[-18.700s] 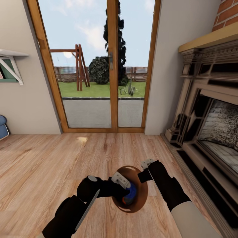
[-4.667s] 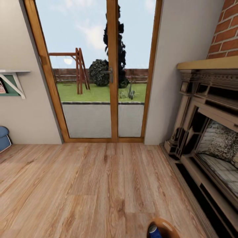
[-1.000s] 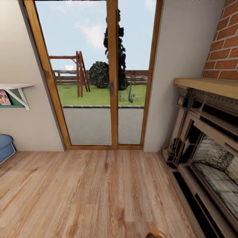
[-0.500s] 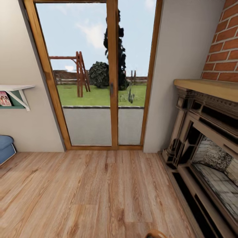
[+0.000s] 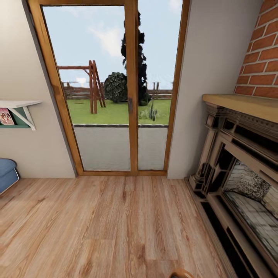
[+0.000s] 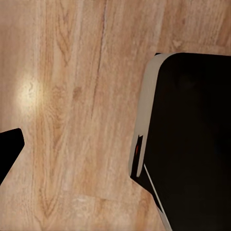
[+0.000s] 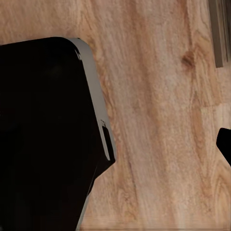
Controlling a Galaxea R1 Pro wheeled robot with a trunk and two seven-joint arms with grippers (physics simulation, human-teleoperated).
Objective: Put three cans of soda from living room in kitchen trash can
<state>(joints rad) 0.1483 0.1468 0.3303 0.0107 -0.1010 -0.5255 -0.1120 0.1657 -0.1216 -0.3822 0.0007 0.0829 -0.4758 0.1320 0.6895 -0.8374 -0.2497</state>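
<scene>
A brown sliver of the tash can's rim (image 5: 180, 274) peeks over the bottom edge of the head view, on the living room's plank floor. The soda cans are out of view. In the left wrist view a dark fingertip (image 6: 7, 150) hangs over the wood floor next to my black, grey-edged base (image 6: 192, 144). The right wrist view has another dark fingertip (image 7: 225, 144) at its edge, beside the same base (image 7: 43, 134). Neither wrist view lets me judge how the jaws stand.
Wood-framed glass doors (image 5: 131, 88) stand straight ahead, with a garden behind them. The carved fireplace (image 5: 239, 162) and the brick chimney (image 5: 262, 54) run along the right. At the left are a white wall shelf (image 5: 17, 106) and the blue sofa's corner (image 5: 7, 173).
The head camera has shifted slightly, so the whole picture sits a little differently. The bin's rim stays at the bottom edge.
</scene>
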